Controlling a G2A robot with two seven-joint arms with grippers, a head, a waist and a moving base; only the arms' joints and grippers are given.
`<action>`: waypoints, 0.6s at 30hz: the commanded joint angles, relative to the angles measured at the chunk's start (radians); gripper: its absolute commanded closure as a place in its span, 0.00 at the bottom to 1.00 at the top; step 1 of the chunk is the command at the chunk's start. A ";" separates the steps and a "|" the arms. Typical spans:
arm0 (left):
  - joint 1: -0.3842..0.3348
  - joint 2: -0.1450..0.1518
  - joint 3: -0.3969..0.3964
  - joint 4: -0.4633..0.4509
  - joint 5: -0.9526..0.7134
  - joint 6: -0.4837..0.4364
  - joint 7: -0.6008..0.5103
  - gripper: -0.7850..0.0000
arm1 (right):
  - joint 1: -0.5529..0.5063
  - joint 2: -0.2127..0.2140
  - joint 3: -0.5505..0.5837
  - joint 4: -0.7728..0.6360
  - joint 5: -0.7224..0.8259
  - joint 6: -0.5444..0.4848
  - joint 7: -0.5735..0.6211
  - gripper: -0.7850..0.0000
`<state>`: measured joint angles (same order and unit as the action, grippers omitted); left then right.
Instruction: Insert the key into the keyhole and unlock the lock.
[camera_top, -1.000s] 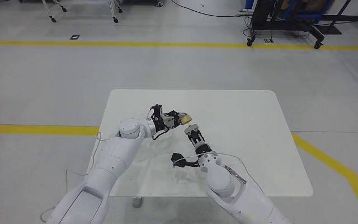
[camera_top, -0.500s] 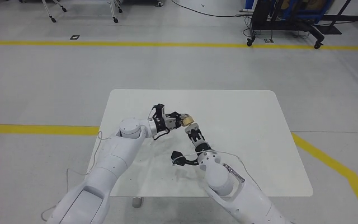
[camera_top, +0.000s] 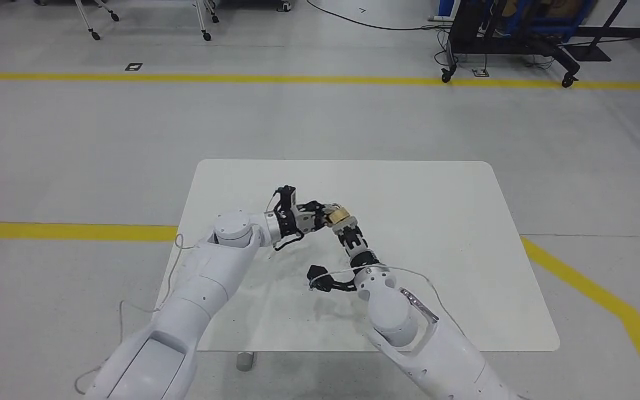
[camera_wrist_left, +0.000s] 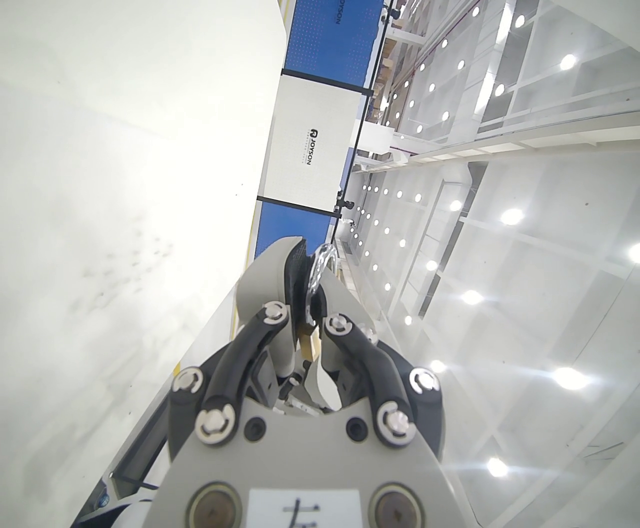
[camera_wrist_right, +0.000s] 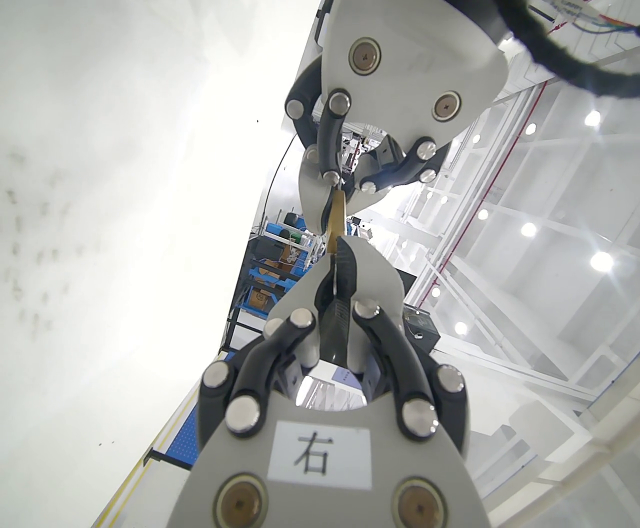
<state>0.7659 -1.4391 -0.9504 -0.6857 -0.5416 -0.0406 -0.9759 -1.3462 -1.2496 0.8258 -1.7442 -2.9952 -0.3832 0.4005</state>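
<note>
1. Where both my arms meet over the table (camera_top: 440, 200), my left gripper (camera_top: 320, 212) comes first, fingers clamped on the lock (camera_top: 338, 213) by its silver shackle.
2. Its brass body sits between my two grippers.
3. Next, my right gripper (camera_top: 345, 228) pinches the key (camera_wrist_right: 329, 285), tip against the brass; whether it has entered the lock, I cannot tell.

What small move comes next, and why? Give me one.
Probably push the right end effector slightly toward the lock, along the line of the key. The left end effector grips the lock by its shackle, and the right one's tips meet the brass body; how deep the key sits cannot be told.
</note>
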 joint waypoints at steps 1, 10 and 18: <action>-0.001 -0.001 -0.001 0.003 0.000 0.002 0.001 1.00 | -0.002 -0.001 0.003 0.000 -0.002 0.001 -0.003 0.64; -0.008 -0.006 -0.002 0.018 0.002 0.006 0.003 1.00 | -0.015 -0.007 0.017 -0.011 -0.008 0.007 -0.022 0.64; -0.011 -0.006 -0.015 0.024 -0.003 -0.012 0.013 1.00 | -0.045 -0.007 0.081 -0.042 0.096 0.044 -0.086 0.42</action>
<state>0.7546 -1.4453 -0.9627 -0.6618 -0.5432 -0.0493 -0.9647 -1.3834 -1.2580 0.8909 -1.7755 -2.9219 -0.3477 0.3280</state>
